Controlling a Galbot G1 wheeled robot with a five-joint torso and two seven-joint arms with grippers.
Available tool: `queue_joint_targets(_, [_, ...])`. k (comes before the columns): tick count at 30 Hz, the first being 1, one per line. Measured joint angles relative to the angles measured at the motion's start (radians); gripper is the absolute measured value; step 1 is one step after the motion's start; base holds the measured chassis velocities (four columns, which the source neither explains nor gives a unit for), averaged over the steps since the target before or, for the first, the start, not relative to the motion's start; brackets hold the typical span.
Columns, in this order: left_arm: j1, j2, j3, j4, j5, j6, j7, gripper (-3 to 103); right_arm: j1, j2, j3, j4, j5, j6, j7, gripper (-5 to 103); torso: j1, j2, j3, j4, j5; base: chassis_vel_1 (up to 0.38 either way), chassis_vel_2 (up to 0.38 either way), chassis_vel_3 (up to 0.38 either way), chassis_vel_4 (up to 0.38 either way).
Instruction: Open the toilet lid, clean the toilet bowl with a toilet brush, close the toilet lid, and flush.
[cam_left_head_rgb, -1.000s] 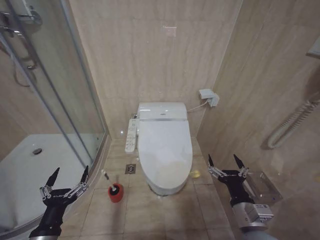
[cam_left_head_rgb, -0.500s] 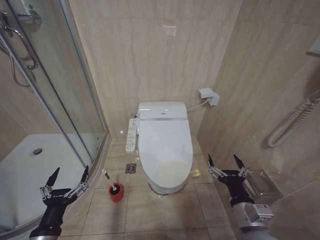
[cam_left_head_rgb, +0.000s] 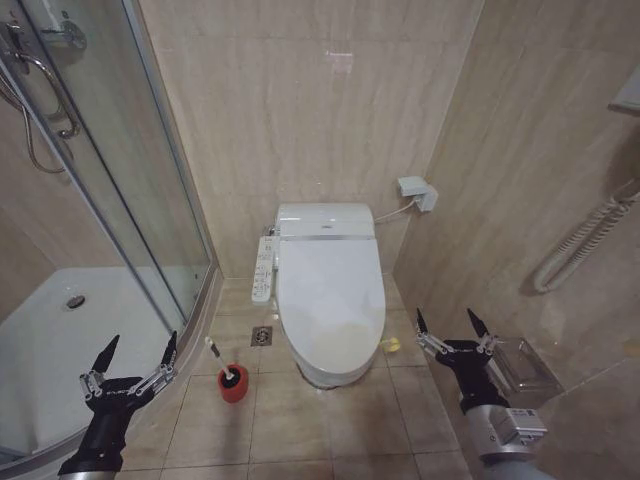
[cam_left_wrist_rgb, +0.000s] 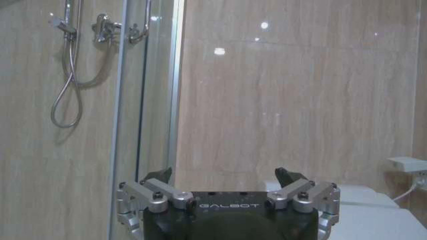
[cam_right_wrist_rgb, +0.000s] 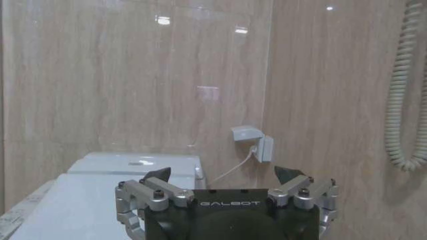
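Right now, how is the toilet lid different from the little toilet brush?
The toilet lid is big, white and glossy; the toilet brush is small, with a thin pale handle and a dark head. The lid lies shut, flat over the toilet; the brush leans upright in a red cup on the floor, to the toilet's left. Neither is touched: the left gripper and right gripper hang open, apart from both.

I stood in a small home bathroom. Beige tiled walls (cam_left_head_rgb: 330, 120) and floor (cam_left_head_rgb: 300, 420) closed it in, a glass shower enclosure (cam_left_head_rgb: 110, 200) with a hose filled the left of the frame, and a white smart toilet (cam_left_head_rgb: 328, 290) sat at centre against the back wall.
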Motion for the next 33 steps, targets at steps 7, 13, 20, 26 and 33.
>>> queue_joint_targets(7, [0.000, 0.000, 0.000, 0.000, 0.000, 0.000, 0.000, 100, 0.000, 0.000, 0.000, 0.000, 0.000, 0.000, 0.000, 100, 0.000, 0.000, 0.000, -0.0001, 0.0006, -0.071, -0.079, 0.086, 0.078])
queue_joint_targets(13, [0.000, 0.000, 0.000, 0.000, 0.000, 0.000, 0.000, 100, 0.000, 0.000, 0.000, 0.000, 0.000, 0.000, 0.000, 100, 0.000, 0.000, 0.000, 0.0000, 0.0001, -0.009, -0.019, 0.000, 0.009])
queue_joint_targets(20, [0.000, 0.000, 0.000, 0.000, 0.000, 0.000, 0.000, 100, 0.000, 0.000, 0.000, 0.000, 0.000, 0.000, 0.000, 100, 0.000, 0.000, 0.000, 0.0000, 0.0001, 0.000, 0.000, 0.000, 0.000])
queue_joint_targets(26, [0.000, 0.000, 0.000, 0.000, 0.000, 0.000, 0.000, 100, 0.000, 0.000, 0.000, 0.000, 0.000, 0.000, 0.000, 100, 0.000, 0.000, 0.000, 0.0001, 0.0002, 0.009, -0.068, -0.010, 0.043])
queue_joint_targets(33, [0.000, 0.000, 0.000, 0.000, 0.000, 0.000, 0.000, 100, 0.000, 0.000, 0.000, 0.000, 0.000, 0.000, 0.000, 100, 0.000, 0.000, 0.000, -0.0001, 0.0003, 0.001, -0.096, -0.007, 0.084])
